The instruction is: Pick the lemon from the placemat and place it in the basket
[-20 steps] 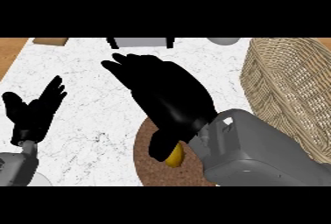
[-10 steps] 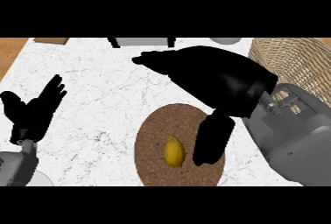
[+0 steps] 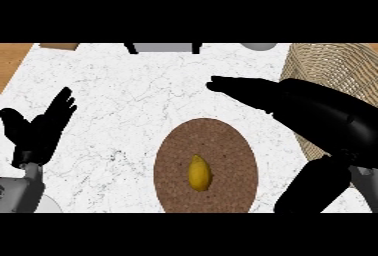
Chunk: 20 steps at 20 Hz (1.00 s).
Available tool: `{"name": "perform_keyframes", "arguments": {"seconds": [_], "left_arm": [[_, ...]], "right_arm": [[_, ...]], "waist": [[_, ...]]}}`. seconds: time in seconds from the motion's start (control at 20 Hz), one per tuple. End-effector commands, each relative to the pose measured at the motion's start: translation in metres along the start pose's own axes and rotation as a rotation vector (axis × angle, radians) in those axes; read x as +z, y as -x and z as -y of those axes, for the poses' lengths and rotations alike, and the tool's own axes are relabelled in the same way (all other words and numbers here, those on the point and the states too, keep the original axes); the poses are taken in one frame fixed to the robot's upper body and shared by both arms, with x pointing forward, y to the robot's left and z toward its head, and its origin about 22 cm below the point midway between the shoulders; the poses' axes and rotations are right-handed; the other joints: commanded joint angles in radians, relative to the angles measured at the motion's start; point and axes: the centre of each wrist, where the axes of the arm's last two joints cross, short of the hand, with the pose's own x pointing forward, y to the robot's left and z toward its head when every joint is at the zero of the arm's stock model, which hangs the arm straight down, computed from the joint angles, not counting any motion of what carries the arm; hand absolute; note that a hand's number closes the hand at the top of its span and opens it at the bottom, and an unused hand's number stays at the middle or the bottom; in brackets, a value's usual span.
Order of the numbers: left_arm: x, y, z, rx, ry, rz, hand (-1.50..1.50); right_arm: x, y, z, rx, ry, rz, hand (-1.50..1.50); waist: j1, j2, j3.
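Note:
A yellow lemon (image 3: 198,173) lies near the middle of the round brown placemat (image 3: 221,137) on the white marble counter. My right hand (image 3: 317,112) hovers open to the right of the mat, its straight fingers pointing left above the mat's far edge and its thumb hanging down at the mat's right side. It does not touch the lemon. The woven basket (image 3: 332,65) stands at the far right, partly hidden behind that hand. My left hand (image 3: 40,127) rests open at the left edge, fingers up.
A grey object with dark legs (image 3: 164,47) sits at the counter's far edge, with a pale round item (image 3: 258,46) beside it. A wooden surface (image 3: 13,57) shows at the far left. Bare marble lies between the left hand and the mat.
My right hand has swung to the right, away from over the placemat, uncovering the lemon fully. The left hand and the lemon have stayed put.

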Motion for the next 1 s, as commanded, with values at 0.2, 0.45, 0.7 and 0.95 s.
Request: {"name": "perform_keyframes", "arguments": {"seconds": [0.2, 0.45, 0.7, 0.95], "left_arm": [[-0.013, -0.005, -0.009, -0.009, 0.003, 0.006, 0.0], [-0.009, 0.0, -0.006, -0.02, -0.007, 0.004, 0.0], [-0.012, -0.008, -0.006, -0.009, 0.008, 0.017, 0.0], [-0.011, 0.001, 0.002, -0.001, 0.007, -0.004, 0.0]], "right_arm": [[-0.003, 0.039, -0.066, -0.02, 0.025, 0.013, -1.5], [-0.019, 0.064, -0.12, -0.029, 0.054, 0.036, -1.5], [-0.054, 0.069, -0.151, -0.141, 0.139, 0.068, -1.5], [-0.088, 0.084, -0.172, -0.11, 0.086, 0.036, -1.5]], "waist": [[0.006, 0.005, 0.0], [0.011, 0.006, 0.001], [0.011, 0.005, 0.0], [0.01, 0.005, 0.0]]}}
